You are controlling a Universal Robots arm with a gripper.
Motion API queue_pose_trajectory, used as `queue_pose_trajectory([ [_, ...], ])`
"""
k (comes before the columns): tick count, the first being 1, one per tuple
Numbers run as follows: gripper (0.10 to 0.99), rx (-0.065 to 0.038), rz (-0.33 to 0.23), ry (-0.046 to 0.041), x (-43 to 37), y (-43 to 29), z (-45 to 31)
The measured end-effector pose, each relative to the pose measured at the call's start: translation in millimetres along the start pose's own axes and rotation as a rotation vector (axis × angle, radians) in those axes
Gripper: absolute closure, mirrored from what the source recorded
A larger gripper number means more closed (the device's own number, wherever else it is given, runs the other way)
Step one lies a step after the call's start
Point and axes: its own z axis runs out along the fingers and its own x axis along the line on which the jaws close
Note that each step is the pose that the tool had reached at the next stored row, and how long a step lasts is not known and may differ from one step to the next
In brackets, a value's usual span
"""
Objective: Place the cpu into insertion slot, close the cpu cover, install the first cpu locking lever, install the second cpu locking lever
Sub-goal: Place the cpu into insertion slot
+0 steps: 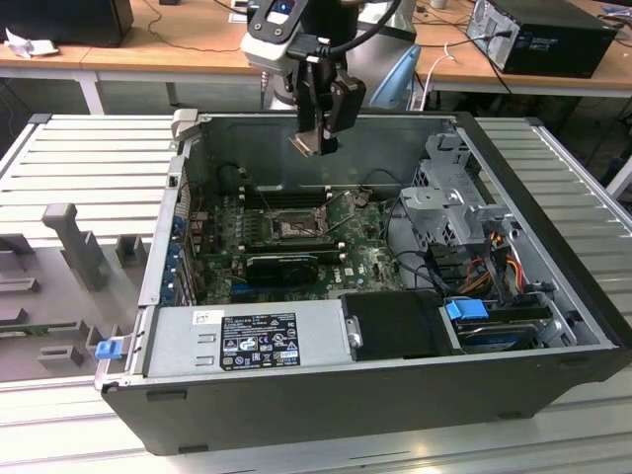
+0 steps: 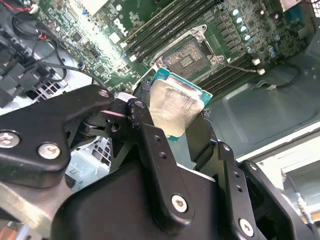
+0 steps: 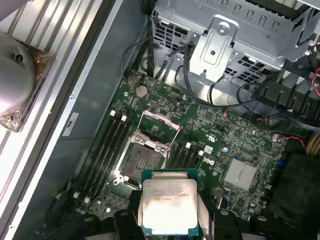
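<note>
Silver-topped square cpu (image 3: 167, 206) sits clamped in black end effector (image 2: 174, 119).

Hidden behind the gripper (image 2: 174, 120) in the second wrist view: both clamped sides and one corner of the cpu (image 2: 177, 100). Cut off by the first wrist view's edge: most of the gripper itself. Too small to judge in the exterior view: pin field of the insertion slot (image 1: 293, 225).

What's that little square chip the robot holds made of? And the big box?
The cpu looks topped with dull silvery metal, faintly scuffed, on a teal-green board. The computer case looks like dark matte painted sheet metal, with thin folded edges.
</note>
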Motion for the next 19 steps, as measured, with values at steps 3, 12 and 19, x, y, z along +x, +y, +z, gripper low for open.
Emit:
queue_pose_trajectory([
  [3, 0.557, 0.0, 0.042, -0.0035, 0.0, 0.0, 0.1],
  [12, 0.557, 0.001, 0.146, -0.012, 0.0, 0.0, 0.5],
  [19, 0.557, 0.001, 0.235, -0.0196, 0.0, -0.1, 1.0],
])
